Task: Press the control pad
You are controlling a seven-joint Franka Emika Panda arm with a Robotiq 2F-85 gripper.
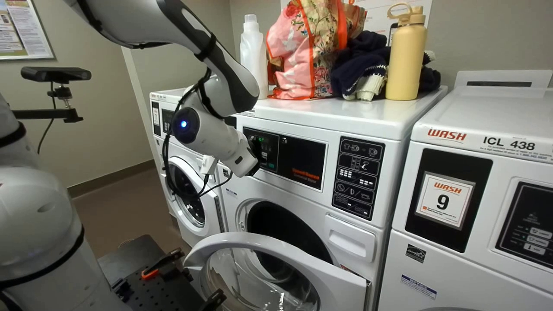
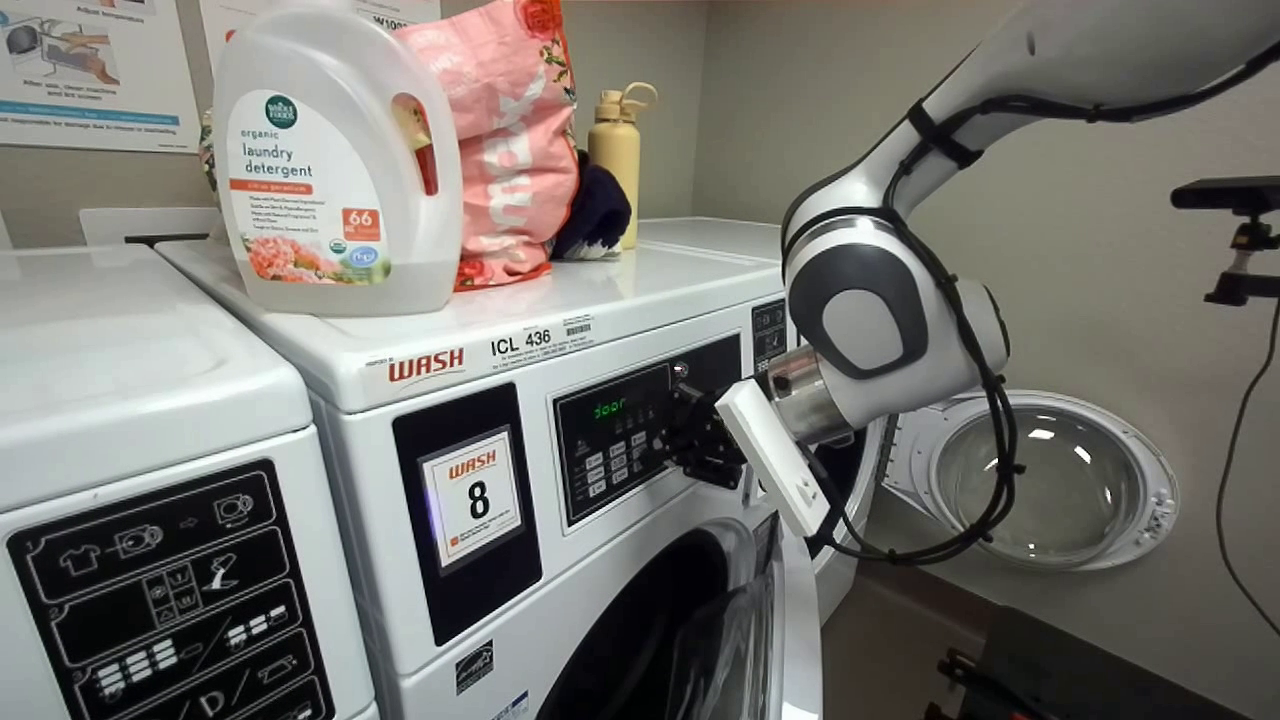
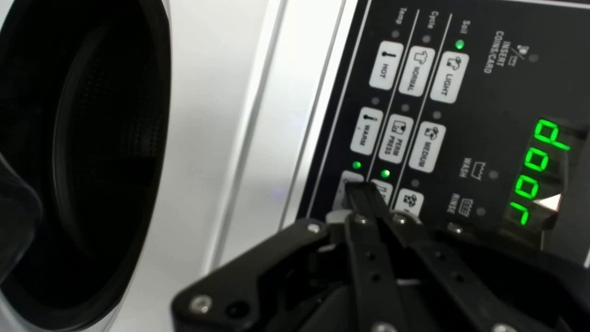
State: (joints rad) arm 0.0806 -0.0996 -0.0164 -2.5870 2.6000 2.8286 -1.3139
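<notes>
The control pad, pale grey-white buttons in rows on the washer's black panel, shows in the wrist view (image 3: 396, 139) and in an exterior view (image 2: 618, 462). Its buttons read hot, warm, normal, perm press, light, medium; several small green lights glow beside them. My gripper (image 3: 362, 185) is shut and empty, its two fingertips together over the lower buttons of the temp and cycle columns, partly hiding them. I cannot tell whether the tips touch. The gripper also shows in an exterior view (image 2: 672, 432) at the pad's right edge.
The green display (image 3: 534, 170) reads "door". The washer's round door (image 1: 276, 242) hangs open below the panel. A detergent bottle (image 2: 340, 170), a floral bag (image 1: 298, 52) and a yellow bottle (image 1: 406, 60) stand on top. A "9" sticker (image 1: 445, 199) is on the neighbouring machine.
</notes>
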